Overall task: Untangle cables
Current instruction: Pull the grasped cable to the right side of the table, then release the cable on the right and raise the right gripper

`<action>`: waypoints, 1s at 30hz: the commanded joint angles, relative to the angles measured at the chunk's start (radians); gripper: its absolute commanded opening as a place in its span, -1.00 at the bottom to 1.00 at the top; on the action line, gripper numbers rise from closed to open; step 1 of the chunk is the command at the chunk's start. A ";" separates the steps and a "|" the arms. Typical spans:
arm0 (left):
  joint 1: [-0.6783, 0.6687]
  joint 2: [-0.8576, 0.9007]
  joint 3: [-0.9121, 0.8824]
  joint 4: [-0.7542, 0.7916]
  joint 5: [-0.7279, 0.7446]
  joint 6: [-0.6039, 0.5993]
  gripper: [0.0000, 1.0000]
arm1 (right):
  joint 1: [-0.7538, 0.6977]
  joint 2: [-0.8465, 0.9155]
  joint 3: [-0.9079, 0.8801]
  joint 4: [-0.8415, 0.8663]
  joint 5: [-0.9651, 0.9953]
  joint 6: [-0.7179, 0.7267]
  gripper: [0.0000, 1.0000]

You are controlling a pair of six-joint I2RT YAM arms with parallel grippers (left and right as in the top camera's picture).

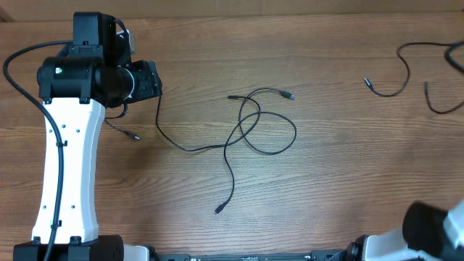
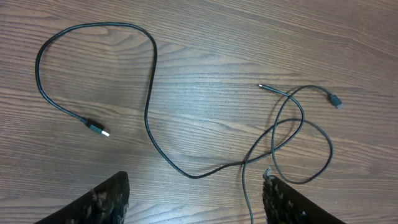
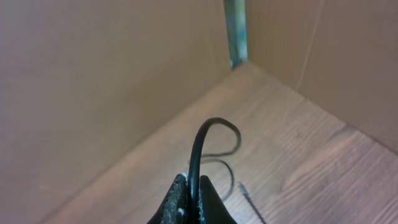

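Thin black cables (image 1: 254,123) lie in loose crossing loops at the table's middle; one strand runs left to a silver-tipped plug (image 1: 133,135). The left wrist view shows the same loops (image 2: 292,137) and plug (image 2: 96,127). My left gripper (image 2: 194,180) is open above the table, with the strands lying well below its fingers. It sits at the left in the overhead view (image 1: 148,80). A separate black cable (image 1: 402,72) hangs at the far right. My right gripper (image 3: 194,186) is shut on that cable (image 3: 205,134), which arches up from its jaws. That gripper is outside the overhead view.
Brown cardboard walls (image 3: 93,81) meet in a corner close behind my right gripper. My left arm's white link (image 1: 69,167) covers the table's left side. My right arm's base (image 1: 435,232) is at the front right corner.
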State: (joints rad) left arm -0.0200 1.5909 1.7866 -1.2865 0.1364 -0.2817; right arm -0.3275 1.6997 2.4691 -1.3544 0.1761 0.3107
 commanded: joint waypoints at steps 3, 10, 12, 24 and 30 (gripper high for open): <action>-0.008 0.006 -0.006 0.003 -0.013 -0.003 0.37 | -0.001 -0.127 0.019 -0.009 0.015 0.003 -0.93; -0.008 0.006 -0.006 0.004 -0.013 -0.003 0.37 | -0.016 -0.125 0.018 -0.008 0.078 0.037 -0.93; -0.008 0.006 -0.006 0.004 -0.013 -0.003 0.37 | -0.017 -0.108 0.018 -0.010 0.086 0.037 -0.93; -0.008 0.006 -0.006 -0.003 -0.013 -0.003 0.36 | -0.069 0.175 0.017 -0.095 0.080 0.037 -0.93; -0.008 0.006 -0.006 -0.003 -0.013 -0.003 0.36 | -0.113 0.259 0.017 -0.105 0.013 0.037 -0.93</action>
State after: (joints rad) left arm -0.0200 1.5909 1.7866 -1.2884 0.1364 -0.2813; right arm -0.4194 1.9625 2.4790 -1.4532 0.2256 0.3405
